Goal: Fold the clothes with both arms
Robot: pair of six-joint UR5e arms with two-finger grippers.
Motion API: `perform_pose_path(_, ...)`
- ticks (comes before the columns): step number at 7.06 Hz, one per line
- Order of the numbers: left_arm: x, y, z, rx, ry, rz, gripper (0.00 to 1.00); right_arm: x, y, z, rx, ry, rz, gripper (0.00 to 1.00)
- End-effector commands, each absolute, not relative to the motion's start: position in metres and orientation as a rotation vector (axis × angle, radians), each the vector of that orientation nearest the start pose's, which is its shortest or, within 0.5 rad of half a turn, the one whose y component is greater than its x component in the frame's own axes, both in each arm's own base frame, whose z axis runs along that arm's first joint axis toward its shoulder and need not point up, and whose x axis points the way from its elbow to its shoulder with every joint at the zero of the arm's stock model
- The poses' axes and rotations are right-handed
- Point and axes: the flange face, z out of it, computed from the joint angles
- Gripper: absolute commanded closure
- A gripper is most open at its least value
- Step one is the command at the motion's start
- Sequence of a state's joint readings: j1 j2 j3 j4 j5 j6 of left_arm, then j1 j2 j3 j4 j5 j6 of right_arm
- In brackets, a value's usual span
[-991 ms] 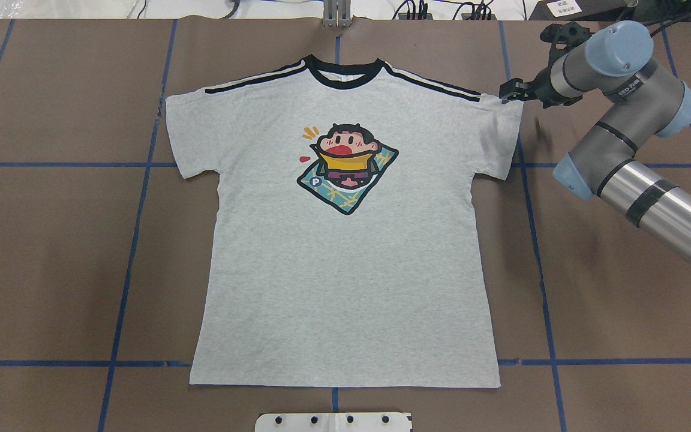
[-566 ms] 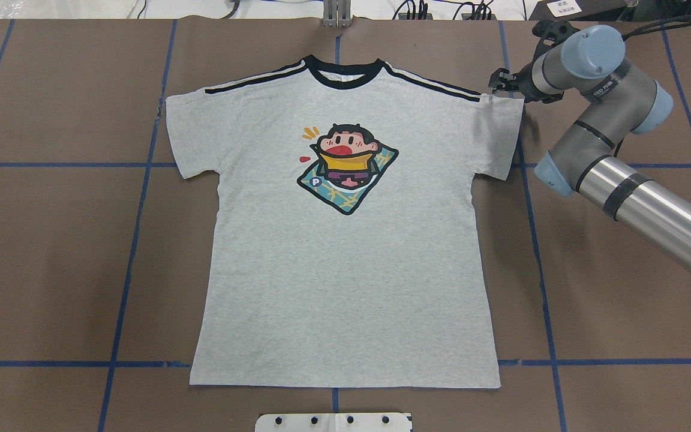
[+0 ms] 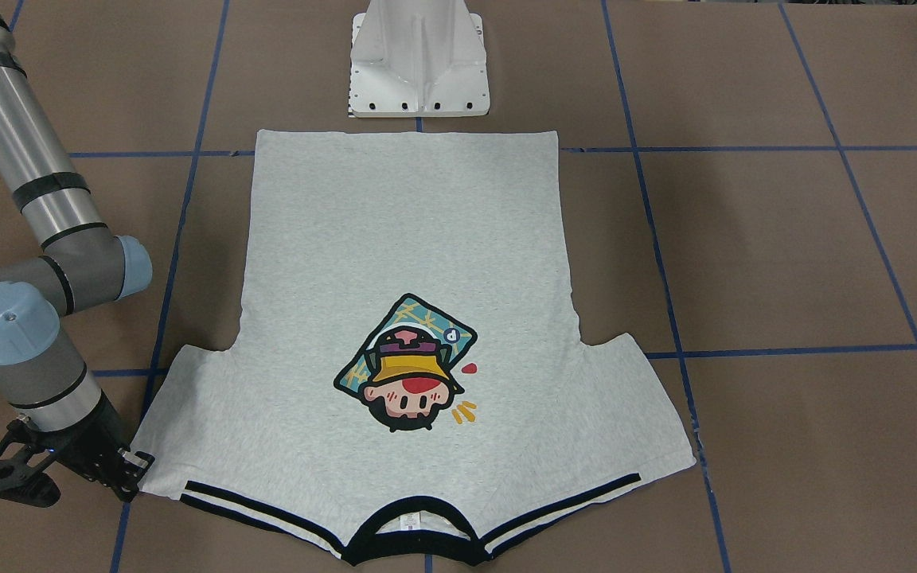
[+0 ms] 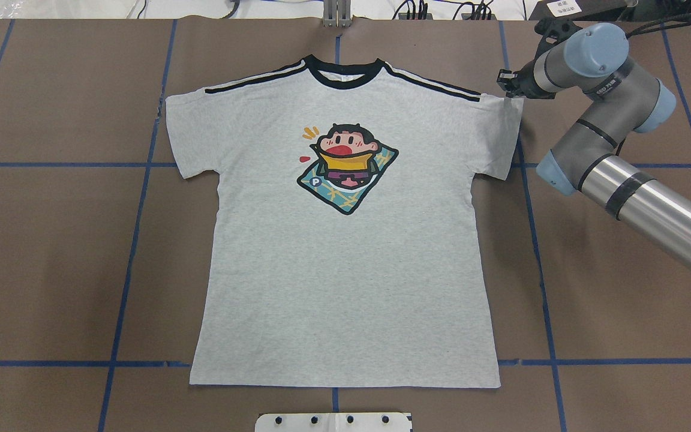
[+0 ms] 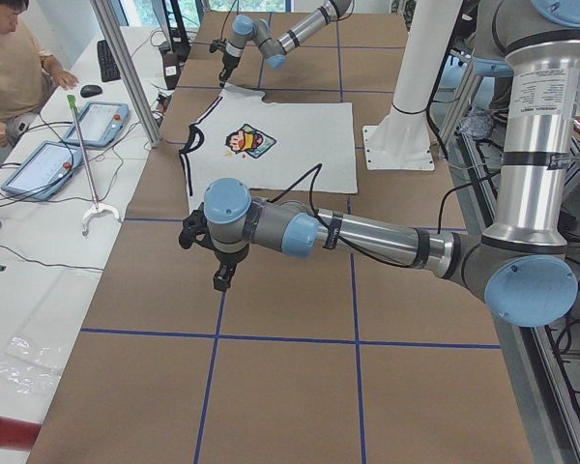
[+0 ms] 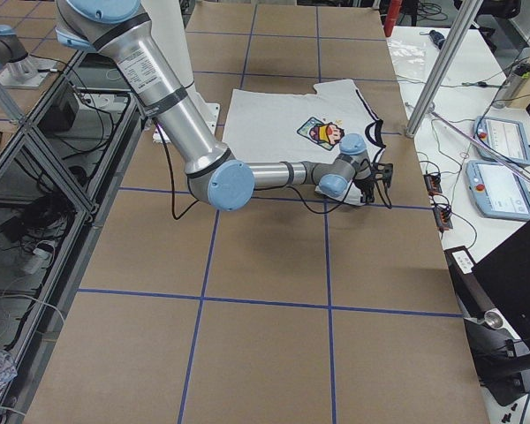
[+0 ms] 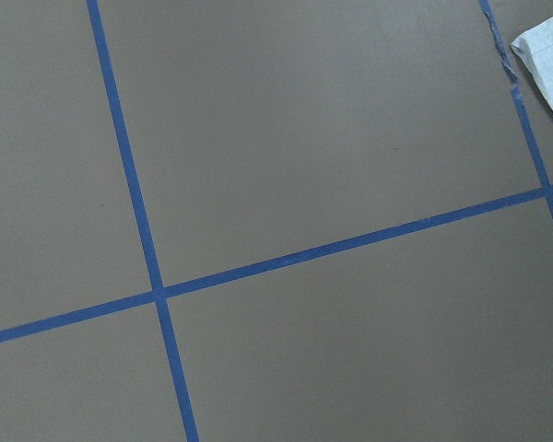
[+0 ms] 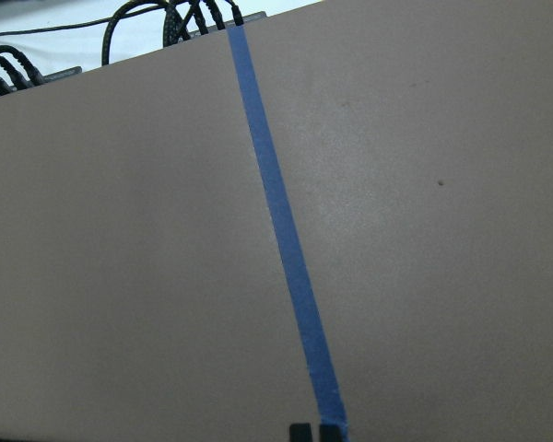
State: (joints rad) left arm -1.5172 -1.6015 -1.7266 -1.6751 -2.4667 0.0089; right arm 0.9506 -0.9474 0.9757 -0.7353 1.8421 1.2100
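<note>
The clothes are one grey T-shirt (image 4: pixel 345 252) with a black collar and a cartoon print, spread flat and face up on the brown table. My right gripper (image 4: pixel 506 84) hovers at the outer top corner of the shirt's left sleeve; in the front-facing view the same gripper (image 3: pixel 137 468) sits at that sleeve's edge. The right wrist view shows its fingertips (image 8: pixel 300 431) nearly together, still closing, with only bare table and blue tape below them. My left gripper (image 5: pixel 222 278) hangs over bare table well off the shirt's right side; I cannot tell its state. A shirt corner (image 7: pixel 548 55) shows in the left wrist view.
Blue tape lines (image 4: pixel 135 240) grid the table. The white pedestal (image 3: pixel 419 60) stands at the shirt's hem side. Cables (image 4: pixel 441 9) run along the far edge. A person (image 5: pixel 14 58) sits by tablets (image 5: pixel 43 164) beyond the table, near a metal post (image 5: pixel 126 68).
The right arm swung in toward the collar side, carrying its gripper slightly farther and leftward along the sleeve corner, then eased back a little. The shirt has not moved.
</note>
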Motion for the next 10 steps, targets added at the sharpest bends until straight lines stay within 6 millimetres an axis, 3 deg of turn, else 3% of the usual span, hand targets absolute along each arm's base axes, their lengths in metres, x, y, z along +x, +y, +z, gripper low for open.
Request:
perform_pose_path(1,-0.028,-0.515,0.544,0.254,0.896,0.189,0.0,-0.361,-0.688,0.484,0.329,-0.849,0.419,1.0)
perform_pose_path(2,-0.028,-0.515,0.543,0.256,0.896,0.189,0.0,-0.36,-0.688,0.476,0.34,-0.858,0.414,1.0)
perform_pose_path(3,-0.028,-0.515,0.543,0.255,0.896,0.188,0.0,-0.355,-0.685,0.482,0.343,-0.856,0.405,1.0)
perform_pose_path(4,-0.028,-0.515,0.544,0.254,0.896,0.189,0.0,-0.35,-0.687,0.481,0.359,-0.84,0.396,0.43)
perform_pose_path(5,-0.028,-0.514,0.544,0.253,0.898,0.188,0.0,-0.35,-0.689,0.484,0.357,-0.806,0.409,0.13)
perform_pose_path(7,-0.028,-0.514,0.544,0.254,0.898,0.189,0.0,-0.353,-0.689,0.493,0.363,-0.78,0.42,0.12)
perform_pose_path(8,-0.028,-0.514,0.544,0.254,0.898,0.189,0.0,-0.355,-0.688,0.496,0.359,-0.774,0.419,0.19)
perform_pose_path(9,-0.028,-0.515,0.544,0.253,0.896,0.187,0.0,-0.356,-0.687,0.496,0.357,-0.774,0.419,0.28)
perform_pose_path(10,-0.028,-0.514,0.544,0.253,0.898,0.188,0.0,-0.356,-0.687,0.497,0.355,-0.775,0.42,0.49)
